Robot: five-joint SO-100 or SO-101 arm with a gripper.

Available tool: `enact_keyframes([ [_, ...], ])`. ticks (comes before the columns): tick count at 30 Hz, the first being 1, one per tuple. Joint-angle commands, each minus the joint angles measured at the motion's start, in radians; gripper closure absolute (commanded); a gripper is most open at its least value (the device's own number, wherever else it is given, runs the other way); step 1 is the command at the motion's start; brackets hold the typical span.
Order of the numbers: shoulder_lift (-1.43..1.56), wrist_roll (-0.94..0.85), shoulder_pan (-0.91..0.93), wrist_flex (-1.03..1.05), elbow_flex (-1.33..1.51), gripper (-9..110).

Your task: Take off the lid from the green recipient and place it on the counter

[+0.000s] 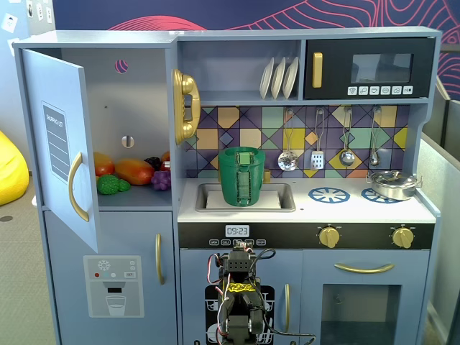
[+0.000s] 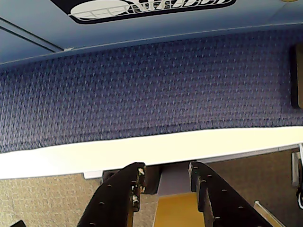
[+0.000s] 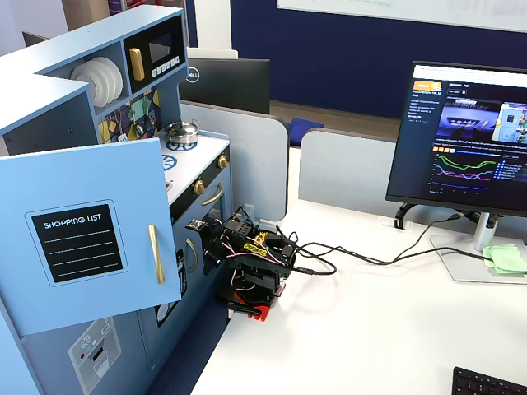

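In a fixed view the green recipient [image 1: 246,180] stands upright in the sink of the pale counter [image 1: 345,210]. The dark-green lid [image 1: 241,151] sits on its rim. My arm [image 1: 237,295] is folded low in front of the kitchen's lower doors, well below the counter and far from the pot. It rests on a white desk in the side fixed view [image 3: 251,263], where the open fridge door hides pot and lid. In the wrist view my gripper [image 2: 166,170] is open and empty, with its black fingers [image 2: 135,182] pointing at the desk edge and the floor.
A silver pan [image 1: 394,184] sits on the right burner and shows in the side view too [image 3: 183,130]. The fridge door [image 1: 61,144] stands open at the left, with toy food on its shelf. A monitor [image 3: 465,140] and cables lie on the desk.
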Motion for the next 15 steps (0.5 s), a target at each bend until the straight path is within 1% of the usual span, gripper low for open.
enact_keyframes([
  [1, -0.006, 0.026, 0.060, 0.183, -0.003, 101],
  [12, -0.006, 0.034, 0.054, 0.183, -0.003, 101],
  [15, -0.008, 0.067, 0.052, 0.091, -0.026, 101],
])
